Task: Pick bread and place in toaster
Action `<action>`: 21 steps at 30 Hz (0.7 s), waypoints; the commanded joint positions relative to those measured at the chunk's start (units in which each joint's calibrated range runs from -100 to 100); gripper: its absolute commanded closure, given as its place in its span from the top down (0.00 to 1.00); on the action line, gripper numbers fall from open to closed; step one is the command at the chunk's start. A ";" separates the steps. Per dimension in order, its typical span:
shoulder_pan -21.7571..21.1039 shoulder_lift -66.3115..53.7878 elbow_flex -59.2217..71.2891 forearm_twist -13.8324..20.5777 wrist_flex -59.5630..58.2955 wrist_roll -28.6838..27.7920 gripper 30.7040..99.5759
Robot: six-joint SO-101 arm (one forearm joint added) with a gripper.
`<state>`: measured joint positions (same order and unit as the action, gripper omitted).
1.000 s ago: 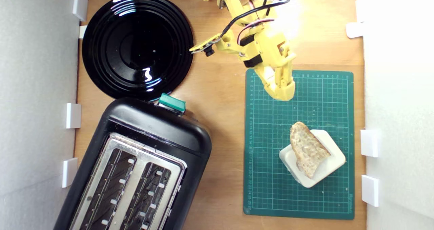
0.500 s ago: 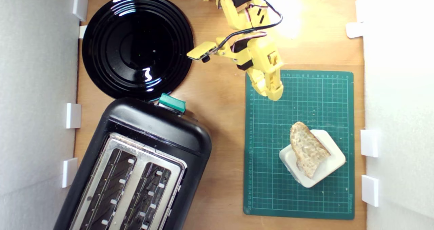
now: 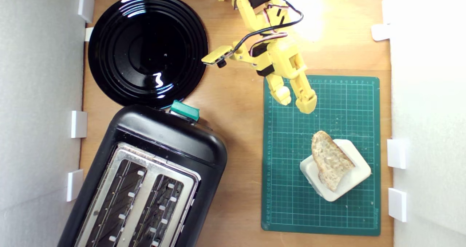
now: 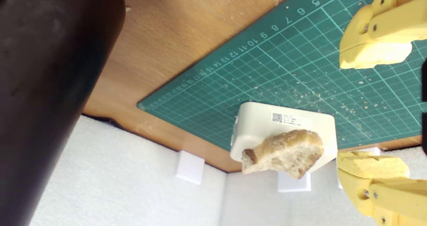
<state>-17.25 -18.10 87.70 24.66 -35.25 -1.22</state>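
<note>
I'm holding the yellow tool (image 3: 295,102) spread wide and empty above the green gridded cutting mat (image 3: 287,203), lining it up on the thin tan-crusted bread half-slice (image 3: 330,159) lying on the cream-white rounded block (image 3: 355,177), aiming to straddle its crust edges.

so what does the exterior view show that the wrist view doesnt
Only the exterior view shows the round black plate, the toaster's two slots and its teal lever. Only the wrist view shows the small printed label on the white block's side and the crumbs on the mat. Both show the bread lying on the white block, the green mat and the open tool.
</note>
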 commanded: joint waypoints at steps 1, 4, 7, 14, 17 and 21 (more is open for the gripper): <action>0.17 -0.37 -2.41 -0.45 -1.86 -0.07 0.83; 0.01 -0.37 -2.41 -0.36 -1.86 -0.12 0.83; -0.31 -0.37 -2.59 -0.36 -1.86 -0.12 0.83; -0.23 -0.28 -2.86 -0.18 -2.03 -0.17 0.84; -0.23 -0.28 -2.95 -0.36 -2.12 -0.22 0.84; 0.01 -0.28 -3.04 -0.36 -2.12 -0.64 0.89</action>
<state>-17.07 -18.10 87.70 24.66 -35.42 -1.22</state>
